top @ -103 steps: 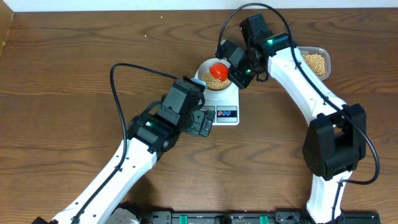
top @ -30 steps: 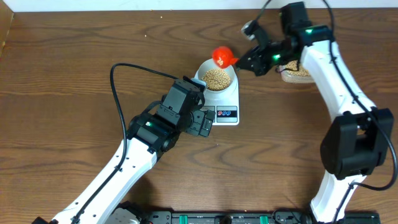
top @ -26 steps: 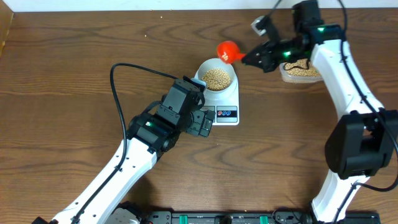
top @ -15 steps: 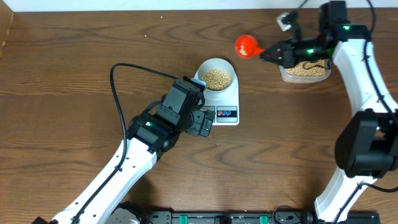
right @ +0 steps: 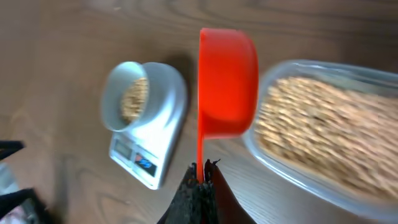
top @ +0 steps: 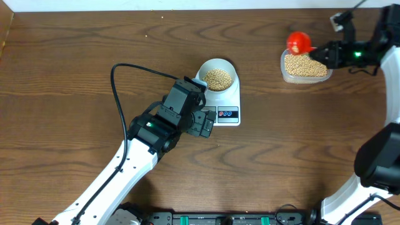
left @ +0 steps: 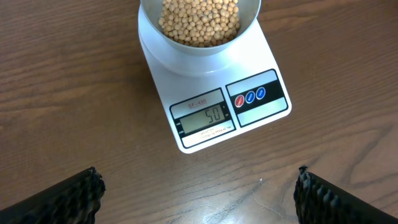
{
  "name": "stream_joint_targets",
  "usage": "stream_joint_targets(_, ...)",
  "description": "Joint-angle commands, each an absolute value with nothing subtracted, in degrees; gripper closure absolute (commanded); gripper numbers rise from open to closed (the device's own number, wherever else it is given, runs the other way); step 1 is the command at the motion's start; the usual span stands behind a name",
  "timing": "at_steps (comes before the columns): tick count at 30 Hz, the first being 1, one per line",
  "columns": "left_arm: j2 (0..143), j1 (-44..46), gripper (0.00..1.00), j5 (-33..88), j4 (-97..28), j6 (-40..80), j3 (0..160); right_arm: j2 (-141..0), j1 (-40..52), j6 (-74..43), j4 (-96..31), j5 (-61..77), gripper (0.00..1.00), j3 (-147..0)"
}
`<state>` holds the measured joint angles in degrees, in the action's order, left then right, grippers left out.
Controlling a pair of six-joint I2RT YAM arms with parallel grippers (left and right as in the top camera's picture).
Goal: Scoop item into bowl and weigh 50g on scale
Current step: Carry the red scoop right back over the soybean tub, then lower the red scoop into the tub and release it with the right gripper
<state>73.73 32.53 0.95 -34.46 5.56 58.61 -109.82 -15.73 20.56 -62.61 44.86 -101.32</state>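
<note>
50 shows on the display (left: 204, 120) of the scale (left: 261, 115) in the left wrist view, so you're at target wt. What's changed in the last sec: the right gripper (right: 200, 180) has swung away from the bowl (left: 250, 22) at frame ctr to the upper right of the overhead view. It's clamped on the handle of the red scoop (top: 299, 42), which now hangs over the left edge of the clear tub (top: 305, 79). Can't tell if anything's left in the scoop; too blurred.

My read: dosing's done, no more beans needed, only parking the scoop remains.

The left gripper (left: 198, 198) hasn't budged: jaws wide, holding nothing, just below-left of the scale.

The beans (left: 199, 22) are small, round, tan-yellow and loose, piled inside the bowl, w/ the bowl sitting on the scale's platform. The rest of the stock fills the tub.
</note>
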Motion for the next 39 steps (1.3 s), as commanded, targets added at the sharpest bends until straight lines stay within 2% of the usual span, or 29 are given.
stream_joint_targets(1, 73.7, 32.6, 0.0, 0.8, -34.4, 5.0, 58.9, -108.5, -17.6, 21.3, -63.2, 36.2, 0.99, -102.4)
stream_joint_targets(13, 73.7, 32.6, 0.0, 0.8, -34.4, 5.0, 58.9, -108.5, -13.6, 21.4, -61.2, 5.7, 0.99, -102.4)
stream_joint_targets(27, 73.7, 32.6, 0.0, 0.8, -34.4, 5.0, 58.9, -108.5, -3.8, 26.1, -57.0, -10.4, 0.99, -102.4)
stream_joint_targets(35, 73.7, 32.6, 0.0, 0.8, -34.4, 5.0, 58.8, -108.5, -2.2, 25.8, -57.1, -10.3, 0.99, -102.4)
stream_joint_targets(39, 73.7, 32.6, 0.0, 0.8, -34.4, 5.0, 58.9, -108.5, -3.2, 17.2, -57.1, 1.8, 0.99, -102.4)
